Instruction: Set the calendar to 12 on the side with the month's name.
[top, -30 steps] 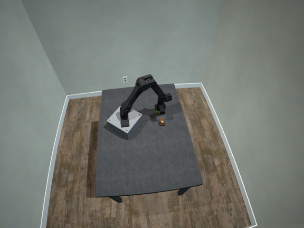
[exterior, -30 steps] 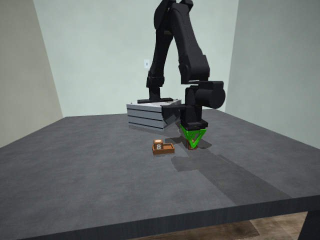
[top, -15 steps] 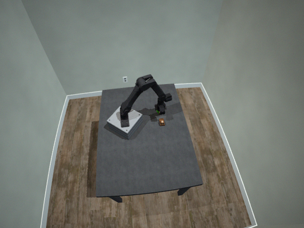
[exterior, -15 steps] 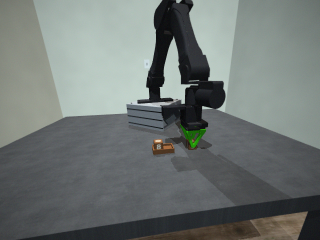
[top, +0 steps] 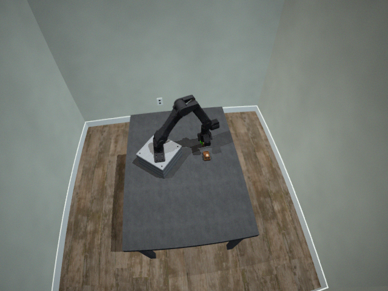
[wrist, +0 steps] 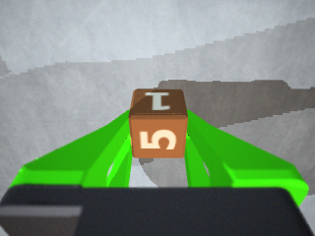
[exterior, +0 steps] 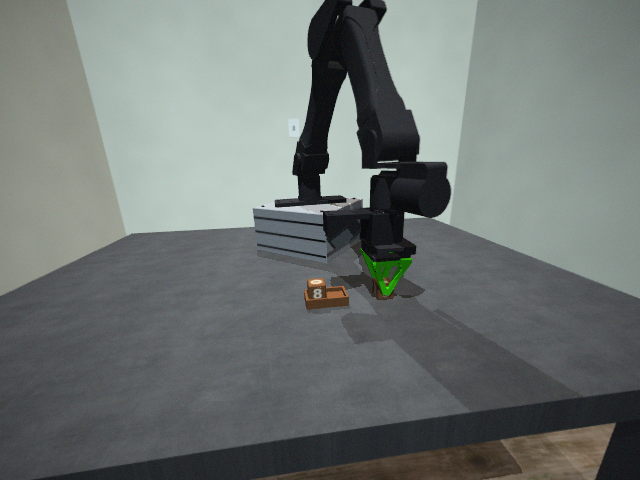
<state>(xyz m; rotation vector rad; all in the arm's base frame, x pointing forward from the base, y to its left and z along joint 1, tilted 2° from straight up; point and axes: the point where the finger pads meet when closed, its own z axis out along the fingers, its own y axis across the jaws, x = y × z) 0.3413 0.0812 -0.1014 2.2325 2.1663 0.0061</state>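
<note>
My gripper (wrist: 157, 118) (exterior: 385, 291) (top: 203, 143) has green fingers and is shut on a brown number cube (wrist: 157, 129) (exterior: 380, 293). In the wrist view the cube shows a 5 toward the camera and a 1 on the face above it. The cube is at the table surface, to the right of the tray in the exterior view. The brown tray (exterior: 336, 299) (top: 206, 159) lies flat on the table. A second cube (exterior: 316, 289) (top: 206, 154) stands in the tray's left half, showing an 8 on its front and a 0 on top. The tray's right half is bare.
The arm's grey layered base block (exterior: 299, 227) (top: 169, 159) stands behind the tray. The dark table (exterior: 206, 351) (top: 188, 213) stretches wide in front; its edges are far from the tray.
</note>
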